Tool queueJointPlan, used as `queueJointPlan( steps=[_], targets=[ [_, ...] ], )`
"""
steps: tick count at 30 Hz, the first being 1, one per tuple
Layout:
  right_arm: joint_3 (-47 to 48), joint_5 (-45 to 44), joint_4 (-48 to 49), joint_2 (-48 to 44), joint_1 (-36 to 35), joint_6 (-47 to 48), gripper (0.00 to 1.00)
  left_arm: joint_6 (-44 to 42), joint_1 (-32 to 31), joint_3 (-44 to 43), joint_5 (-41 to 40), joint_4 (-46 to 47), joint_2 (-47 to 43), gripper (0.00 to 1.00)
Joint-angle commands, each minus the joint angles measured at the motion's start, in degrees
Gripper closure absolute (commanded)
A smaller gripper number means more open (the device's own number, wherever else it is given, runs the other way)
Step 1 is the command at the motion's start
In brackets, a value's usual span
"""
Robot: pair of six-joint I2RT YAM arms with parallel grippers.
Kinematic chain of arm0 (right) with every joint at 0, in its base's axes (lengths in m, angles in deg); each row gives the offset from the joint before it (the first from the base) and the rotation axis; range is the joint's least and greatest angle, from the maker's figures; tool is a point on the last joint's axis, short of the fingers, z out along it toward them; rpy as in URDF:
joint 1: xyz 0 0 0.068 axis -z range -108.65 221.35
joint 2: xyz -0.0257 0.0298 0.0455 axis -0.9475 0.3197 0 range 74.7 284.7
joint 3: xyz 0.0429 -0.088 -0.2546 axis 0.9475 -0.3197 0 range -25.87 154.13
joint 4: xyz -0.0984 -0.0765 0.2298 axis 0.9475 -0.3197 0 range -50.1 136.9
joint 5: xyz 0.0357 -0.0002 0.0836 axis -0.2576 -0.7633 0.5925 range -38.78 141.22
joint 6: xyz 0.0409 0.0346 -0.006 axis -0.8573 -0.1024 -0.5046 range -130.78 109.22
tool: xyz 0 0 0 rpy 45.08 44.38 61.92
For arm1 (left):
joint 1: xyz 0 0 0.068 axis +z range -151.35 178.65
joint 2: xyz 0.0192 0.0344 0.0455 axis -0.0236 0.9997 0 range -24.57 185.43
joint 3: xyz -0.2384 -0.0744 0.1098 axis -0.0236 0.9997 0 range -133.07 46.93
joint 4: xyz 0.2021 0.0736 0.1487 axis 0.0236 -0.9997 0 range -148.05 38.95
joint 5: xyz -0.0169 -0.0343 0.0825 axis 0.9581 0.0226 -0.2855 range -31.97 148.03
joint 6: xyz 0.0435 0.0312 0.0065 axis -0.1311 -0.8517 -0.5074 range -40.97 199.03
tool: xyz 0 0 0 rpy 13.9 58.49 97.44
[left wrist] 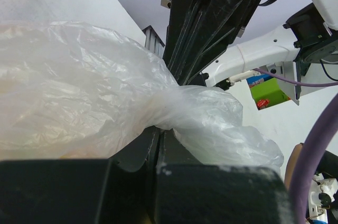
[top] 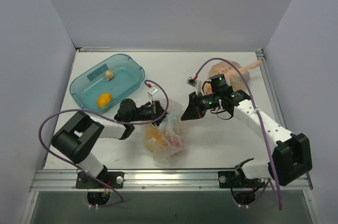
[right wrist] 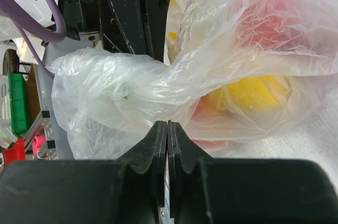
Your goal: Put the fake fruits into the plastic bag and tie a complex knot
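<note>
Pinching the bag's neck

Left gripper (left wrist: 159,133) clenches the twisted neck (left wrist: 158,112) of the plastic bag (top: 168,138), which rests on the surface (top: 216,142) with fake fruits (right wrist: 248,94) inside; right gripper (right wrist: 168,125) is clenched too, tips at that neck; its hold unclear.

I have the clear plastic bag (top: 168,142) lying on the white table (top: 222,139) near the front edge, between my 2 arms. An orange fruit (top: 154,138) and a reddish fruit (top: 177,140) show through it. My left gripper (top: 157,114) sits at the bag's top, my right gripper (top: 187,112) just beside it. The teal tray (top: 79,84) at back left holds an orange-yellow fruit (top: 104,99) and a small pale fruit (top: 109,75). A peach-orange bag (top: 224,70) lies behind my right arm
</note>
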Motion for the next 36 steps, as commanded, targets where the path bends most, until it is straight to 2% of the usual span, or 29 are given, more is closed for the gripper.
queueJointPlan(
  steps=[1,10,16,21,25,36],
  targets=[
    [-0.77,3.1,-0.81,-1.13,-0.56,1.17,1.0,-1.04,-0.33,-1.68,0.74,3.11,-0.58,1.0],
    [-3.76,3.46,-2.57,-3.32,-1.44,4.07,1.0,-0.95,-0.24,-1.42,0.65,3.11,-0.84,1.0],
    [-2.88,0.12,-0.82,-1.92,-3.29,5.39,1.0,-1.04,-0.59,-1.77,0.92,3.19,-0.93,1.0],
    [-0.95,-1.73,2.43,-0.07,-3.11,4.51,0.9,-1.12,-0.77,-1.33,0.92,3.11,-0.93,1.0],
    [-0.6,-0.85,5.07,0.28,-3.2,0.83,0.77,-1.3,-0.94,-1.06,0.92,3.11,-0.75,1.0],
    [0.02,0.64,12.97,1.42,-5.4,-6.02,0.61,-1.21,-2.35,-2.03,1.01,3.28,0.65,1.0]
  ],
)
